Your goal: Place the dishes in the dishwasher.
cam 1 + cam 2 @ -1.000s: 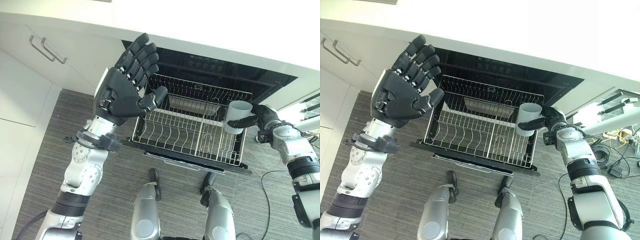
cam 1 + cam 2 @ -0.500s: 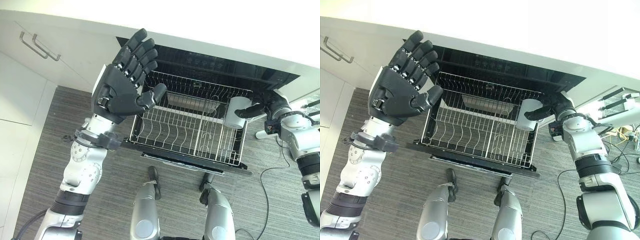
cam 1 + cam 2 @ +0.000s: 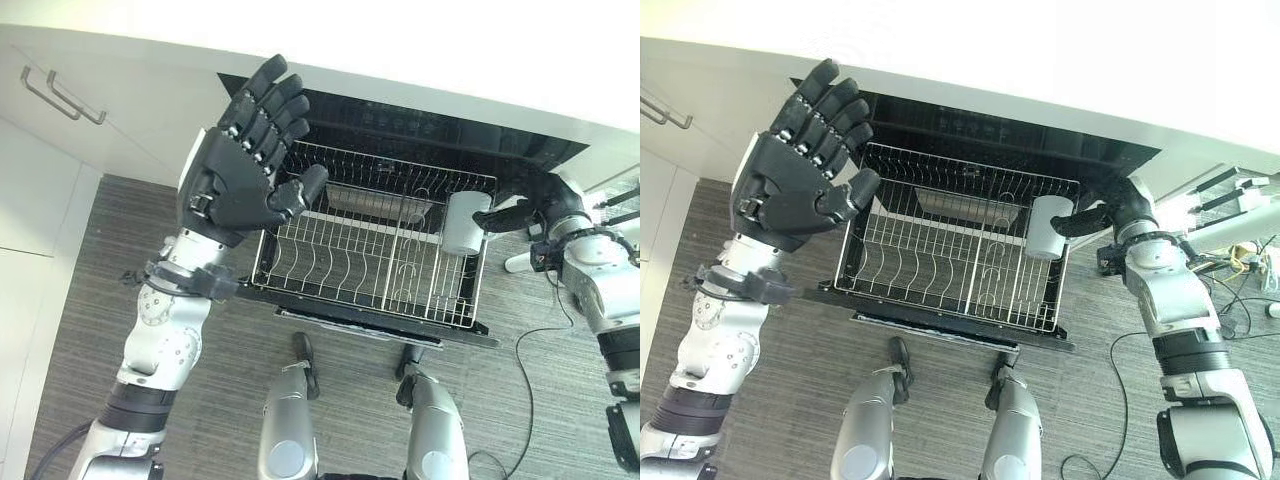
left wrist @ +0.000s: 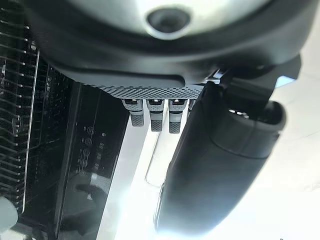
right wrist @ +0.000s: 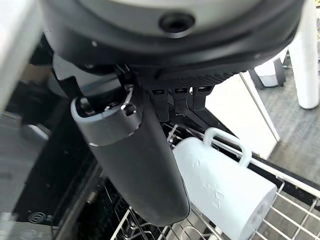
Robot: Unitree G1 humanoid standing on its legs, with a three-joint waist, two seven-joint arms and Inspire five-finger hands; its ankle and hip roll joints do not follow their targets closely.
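Note:
A white mug (image 3: 462, 222) with a handle (image 5: 227, 140) rests tilted in the far right corner of the pulled-out wire rack (image 3: 340, 262). My right hand (image 3: 545, 208) reaches in from the right. Its thumb (image 5: 135, 165) lies against the mug's side and its fingers (image 5: 175, 102) sit past the mug, but the hand is letting go of it. My left hand (image 3: 238, 170) is raised high in front of the rack's left end, palm showing, fingers straight and spread, holding nothing. The rack (image 3: 940, 255) has no other dishes in it.
The dishwasher's dark opening (image 3: 430, 130) sits under a white counter (image 3: 400, 40). White cabinet doors with bar handles (image 3: 60, 95) are at the left. The rack's front rail (image 3: 380, 322) juts over grey striped floor (image 3: 220, 380). White furniture legs (image 3: 1240, 190) stand at the right.
My right hand has tipped the mug over in the rack's far right corner and is letting it go. The left hand stays raised and open. The camera has shifted slightly.

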